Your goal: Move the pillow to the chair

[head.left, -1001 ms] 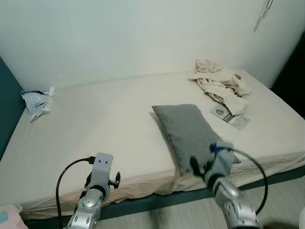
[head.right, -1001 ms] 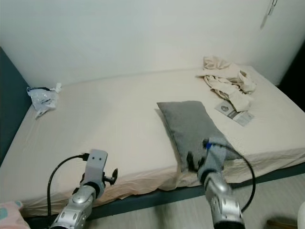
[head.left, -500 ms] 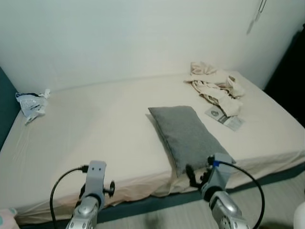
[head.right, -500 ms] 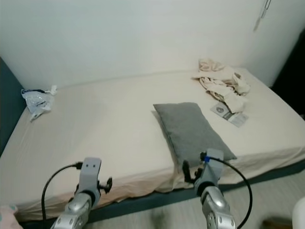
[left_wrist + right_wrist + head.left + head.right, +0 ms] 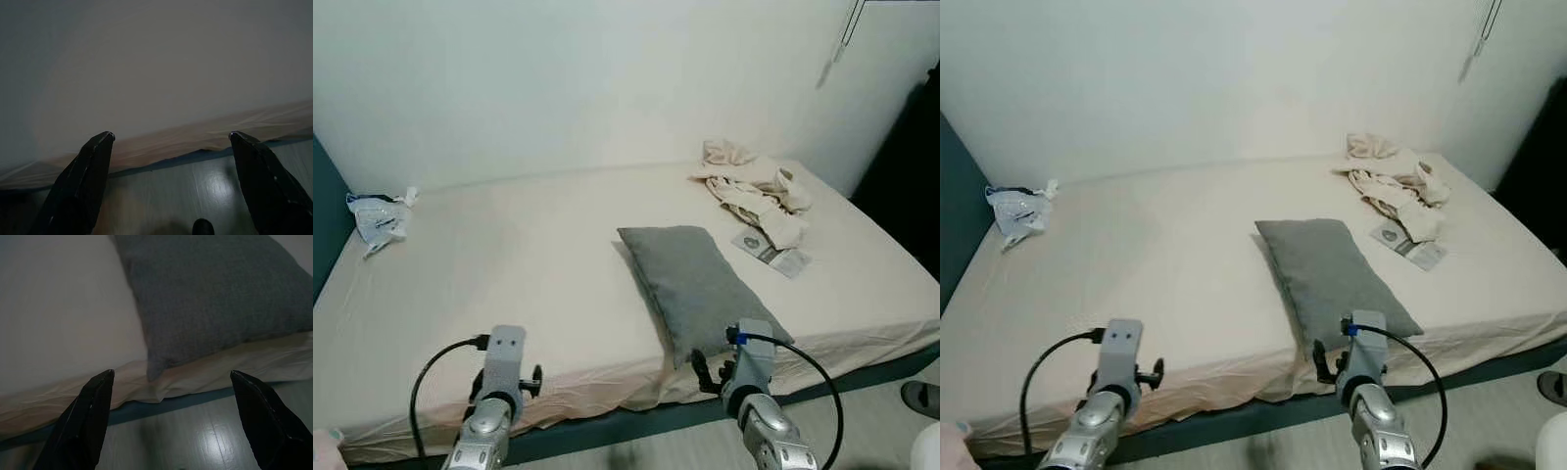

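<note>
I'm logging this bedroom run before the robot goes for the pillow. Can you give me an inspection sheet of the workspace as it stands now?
Surface: bed with a cream sheet, wrinkled along the near edge.
Job's things: grey pillow lies flat near the bed's front edge, not held; chair: nothing seen.
Clutter: crumpled cream clothes at the far right corner, a small packet beside them, a plastic bag at the far left edge.
Grippers: left gripper open, before the bed's edge; right gripper open, short of the pillow's near corner.
Cables: a black cable loops from each wrist.
Surroundings: plain white wall, pale wood floor.
</note>
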Available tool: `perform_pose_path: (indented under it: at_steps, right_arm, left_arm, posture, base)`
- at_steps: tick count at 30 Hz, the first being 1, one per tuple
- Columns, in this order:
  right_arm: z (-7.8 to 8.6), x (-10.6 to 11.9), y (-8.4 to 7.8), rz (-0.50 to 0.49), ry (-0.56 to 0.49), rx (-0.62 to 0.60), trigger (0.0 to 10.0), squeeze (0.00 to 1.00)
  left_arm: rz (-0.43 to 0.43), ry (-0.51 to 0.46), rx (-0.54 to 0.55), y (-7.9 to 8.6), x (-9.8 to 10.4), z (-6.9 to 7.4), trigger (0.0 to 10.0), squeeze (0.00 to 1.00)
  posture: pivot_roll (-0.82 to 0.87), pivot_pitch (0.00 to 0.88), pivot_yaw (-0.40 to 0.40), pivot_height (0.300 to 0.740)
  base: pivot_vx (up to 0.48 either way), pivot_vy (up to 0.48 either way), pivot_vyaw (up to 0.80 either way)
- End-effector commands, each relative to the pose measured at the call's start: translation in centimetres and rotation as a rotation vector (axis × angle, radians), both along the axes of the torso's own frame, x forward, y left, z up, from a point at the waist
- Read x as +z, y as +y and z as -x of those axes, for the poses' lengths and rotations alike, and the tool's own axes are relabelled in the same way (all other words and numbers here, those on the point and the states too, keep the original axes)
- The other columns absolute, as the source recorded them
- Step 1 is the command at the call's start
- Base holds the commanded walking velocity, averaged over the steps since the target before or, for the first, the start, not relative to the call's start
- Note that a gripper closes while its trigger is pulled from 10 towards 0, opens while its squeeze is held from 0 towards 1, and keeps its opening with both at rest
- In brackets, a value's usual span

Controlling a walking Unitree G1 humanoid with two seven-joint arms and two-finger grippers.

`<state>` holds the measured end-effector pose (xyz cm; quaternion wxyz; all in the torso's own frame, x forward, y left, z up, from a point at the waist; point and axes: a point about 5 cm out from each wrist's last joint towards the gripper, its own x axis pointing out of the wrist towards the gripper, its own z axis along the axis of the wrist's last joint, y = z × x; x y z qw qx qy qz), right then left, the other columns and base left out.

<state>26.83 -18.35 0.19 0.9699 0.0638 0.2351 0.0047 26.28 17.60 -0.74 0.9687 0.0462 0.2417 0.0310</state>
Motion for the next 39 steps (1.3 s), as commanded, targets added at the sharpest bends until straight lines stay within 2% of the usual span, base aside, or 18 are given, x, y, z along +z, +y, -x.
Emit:
perform_pose_path:
  at_steps: [1,3,6,9,14,18,27,32,39]
  right_arm:
    - [-0.7,0.4,0.2,0.015,-0.024,0.032,10.0,0.00]
    - [-0.9,0.5,0.3,0.028,-0.030,0.051,10.0,0.00]
    - [-1.6,1.1,0.3,0.048,-0.063,0.063,10.0,0.00]
    - [-1.8,1.2,0.3,0.054,-0.065,0.063,10.0,0.00]
    - [-2.2,1.6,-0.3,0.038,-0.085,0.020,10.0,0.00]
    - [-2.6,1.9,-0.8,0.043,-0.100,0.013,10.0,0.00]
    - [-2.4,1.8,-1.3,0.064,-0.102,0.000,10.0,0.00]
    - [-2.2,1.5,-0.5,0.100,-0.099,0.042,10.0,0.00]
    - [-2.3,1.5,0.3,0.088,-0.107,0.060,10.0,0.00]
  left_arm:
    - [-0.023,0.026,-0.012,0.0,-0.4,0.2,10.0,0.00]
    - [-0.027,0.018,-0.007,0.0,-0.3,0.1,10.0,0.00]
    - [-0.087,-0.014,-0.089,-0.7,0.5,-0.6,10.0,0.00]
    - [-0.086,-0.023,-0.097,-0.9,0.7,-0.8,10.0,0.00]
    - [-0.017,-0.059,-0.061,-0.9,1.8,-1.9,10.0,0.00]
    - [-0.033,-0.079,-0.081,-1.2,2.5,-2.4,10.0,0.00]
    - [-0.057,-0.053,-0.094,-1.2,2.3,-2.4,10.0,0.00]
    - [-0.041,-0.068,-0.104,-1.4,2.4,-2.2,10.0,0.00]
    - [-0.036,-0.068,-0.101,-1.3,2.5,-2.3,10.0,0.00]
  posture:
    - [-0.08,0.032,-0.057,0.740]
    - [-0.08,0.027,-0.056,0.740]
    - [-0.07,0.034,-0.062,0.740]
    - [-0.07,0.036,-0.061,0.740]
    - [-0.07,0.048,-0.060,0.740]
    - [-0.08,0.056,-0.049,0.740]
    - [-0.08,0.066,-0.037,0.740]
    - [-0.08,0.065,-0.035,0.740]
    - [-0.08,0.063,-0.036,0.740]
  base:
    - [0.000,0.000,0.00]
    - [0.000,0.000,0.00]
    - [0.000,0.000,0.80]
    - [0.000,0.000,0.80]
    - [0.000,0.000,0.80]
    - [0.000,0.000,0.80]
    - [0.000,0.000,0.80]
    - [0.000,0.000,0.78]
    - [0.000,0.000,0.00]
